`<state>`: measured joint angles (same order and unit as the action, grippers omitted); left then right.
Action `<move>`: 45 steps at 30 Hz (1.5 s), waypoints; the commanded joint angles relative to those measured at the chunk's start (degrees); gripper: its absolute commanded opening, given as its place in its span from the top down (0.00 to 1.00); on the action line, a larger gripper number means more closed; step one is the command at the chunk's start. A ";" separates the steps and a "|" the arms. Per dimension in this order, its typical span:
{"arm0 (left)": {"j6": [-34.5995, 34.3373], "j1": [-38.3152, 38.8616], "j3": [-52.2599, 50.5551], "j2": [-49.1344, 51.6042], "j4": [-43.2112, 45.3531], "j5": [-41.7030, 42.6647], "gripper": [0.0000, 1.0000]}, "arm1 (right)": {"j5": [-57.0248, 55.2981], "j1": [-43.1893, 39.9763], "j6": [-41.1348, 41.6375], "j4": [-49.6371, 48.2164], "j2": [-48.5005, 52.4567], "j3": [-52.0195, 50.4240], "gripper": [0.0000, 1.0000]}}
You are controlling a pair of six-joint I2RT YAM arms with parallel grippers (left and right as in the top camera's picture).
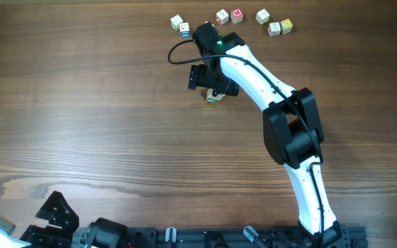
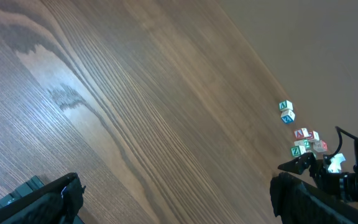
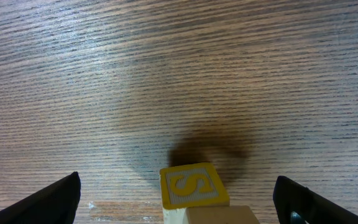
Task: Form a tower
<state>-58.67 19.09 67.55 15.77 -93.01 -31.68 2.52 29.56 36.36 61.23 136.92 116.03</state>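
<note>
The tower (image 1: 214,98) stands near the table's middle, mostly hidden under my right gripper (image 1: 212,83). From above I cannot tell its height. In the right wrist view its top cube (image 3: 193,185) has a yellow S face, and a plain pale block (image 3: 221,215) shows at the frame's lower edge. My right gripper (image 3: 179,200) is open. Its fingers stand wide on either side of the S cube without touching it. My left gripper (image 2: 176,205) is open over bare wood at the near left corner (image 1: 55,212).
Several loose letter cubes lie along the far edge: a pair (image 1: 180,25) at the left, two red-lettered ones (image 1: 229,15), and more (image 1: 275,24) to the right. From the left wrist they appear far off (image 2: 286,112), beside the right arm (image 2: 353,168).
</note>
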 commanded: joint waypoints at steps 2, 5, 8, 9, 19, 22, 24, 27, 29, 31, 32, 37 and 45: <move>-0.50 -0.35 -0.15 -0.28 0.11 -0.76 0.00 | -1.03 -0.17 -1.42 1.05 1.07 2.12 0.00; -0.50 -0.37 -0.15 -0.28 0.11 -0.76 0.00 | -1.03 -0.17 -1.40 2.62 1.07 4.66 0.01; -0.50 -0.37 -0.15 -0.28 0.11 -0.76 0.00 | -0.98 -0.13 -1.38 2.80 1.07 5.09 0.00; -0.50 -0.37 -0.15 -0.28 0.11 -0.76 0.00 | -0.98 -0.11 -1.40 2.91 1.07 5.09 0.01; -0.50 -0.37 -0.15 -0.28 0.11 -0.76 0.00 | -1.01 0.26 -1.40 2.97 1.07 5.09 0.01; -0.48 -0.35 -0.15 -0.28 0.11 -0.76 0.00 | -1.01 0.26 -1.40 3.34 1.05 5.09 0.09; -0.50 -0.37 -0.15 -0.28 0.11 -0.76 0.00 | -1.01 0.26 -1.42 3.89 0.85 5.11 0.15; -0.50 -0.35 -0.15 -0.28 0.11 -0.76 0.00 | -1.01 0.26 -1.40 4.11 0.76 5.11 0.24; -0.48 -0.37 -0.15 -0.28 0.11 -0.76 0.00 | -1.01 0.26 -1.40 4.20 0.74 5.11 0.35; -0.50 -0.37 -0.15 -0.28 0.11 -0.76 0.00 | -1.01 0.26 -1.38 4.26 0.74 5.11 0.41; -0.50 -0.35 -0.15 -0.28 0.11 -0.76 0.00 | -1.01 0.26 -1.40 4.35 0.74 5.11 0.47; -0.50 -0.35 -0.15 -0.28 0.11 -0.76 0.00 | -1.01 0.26 -1.40 4.46 0.74 5.11 0.63; -0.50 -0.35 -0.15 -0.28 0.11 -0.76 0.00 | -1.07 0.26 -0.81 4.31 0.74 5.11 0.66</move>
<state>-58.67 19.09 67.55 15.77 -93.01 -31.68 2.48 29.56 34.65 65.45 136.94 119.85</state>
